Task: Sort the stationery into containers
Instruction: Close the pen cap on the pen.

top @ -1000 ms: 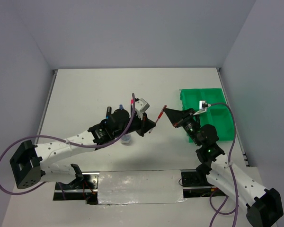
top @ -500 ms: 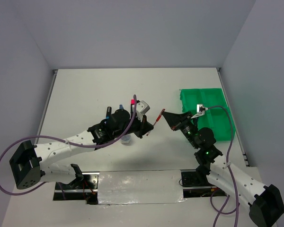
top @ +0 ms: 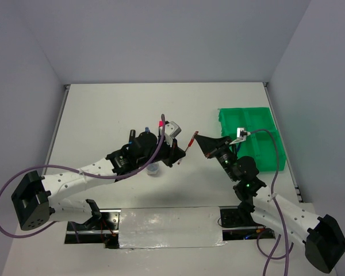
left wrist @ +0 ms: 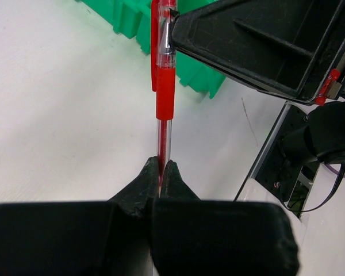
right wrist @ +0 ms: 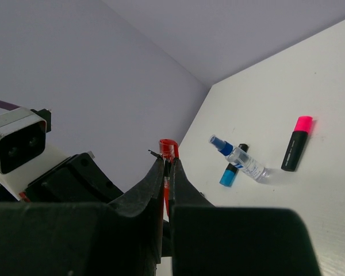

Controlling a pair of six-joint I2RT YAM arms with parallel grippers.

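left end effector [top: 182, 154]: jaws pinched tight on the red pen [top: 190, 142], gripping its clear barrel; wrist view shows the fingertips [left wrist: 151, 172] meeting around it
right end effector [top: 198, 138]: jaws closed on the same pen at the cap end; red cap tip [right wrist: 168, 146] pokes out past the fingers [right wrist: 152, 178]
red pen: held in the air over mid desk [top: 103, 115], between the two arms, gripped at both ends, cap end tilted up toward the far right
pen detail: red grip and clip [left wrist: 165, 92] sit between the two holds
tray [top: 272, 150]: green, on the right of the desk, beyond the right arm; contents cannot be made out
pink highlighter [right wrist: 296, 144]: lying on the desk, left of centre, just far of the left arm [top: 92, 169]
blue highlighter [right wrist: 233, 167]: lying on the desk, apart from the bottle [right wrist: 241, 158]
bottle: clear, blue cap, standing upright near the pink highlighter
jar [top: 153, 168]: on the desk at the near side of the left arm, partly hidden
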